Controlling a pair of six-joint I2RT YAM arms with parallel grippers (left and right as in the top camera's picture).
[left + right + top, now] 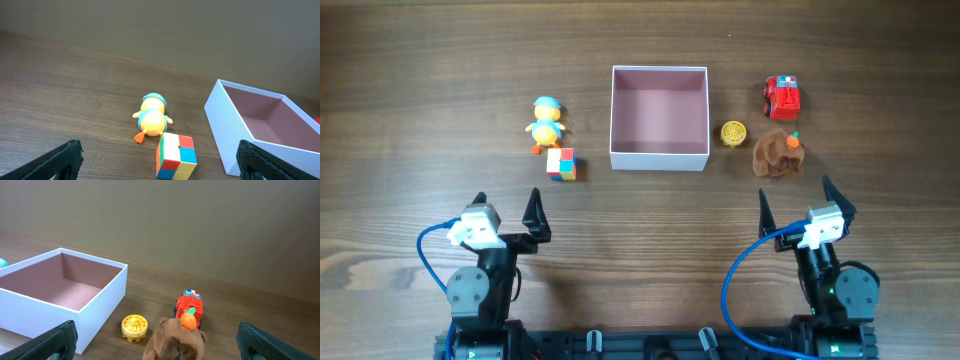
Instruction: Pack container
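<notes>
The container [659,158] is a square white box with a dusty pink inside, empty, at the table's middle back; it also shows in the left wrist view [225,120] and the right wrist view [107,297]. Left of it lie a yellow duck toy [546,125] [152,117] and a colour cube [561,163] [176,156]. Right of it lie a yellow disc [734,132] [134,326], a red toy truck [782,96] [190,305] and a brown plush with an orange on top [779,154] [175,340]. My left gripper [507,218] [160,162] and right gripper [795,208] [157,342] are open and empty, near the front.
The dark wooden table [420,120] carries everything. The arm bases with blue cables [740,270] stand at the front edge. A plain beige wall [200,225] lies behind the table.
</notes>
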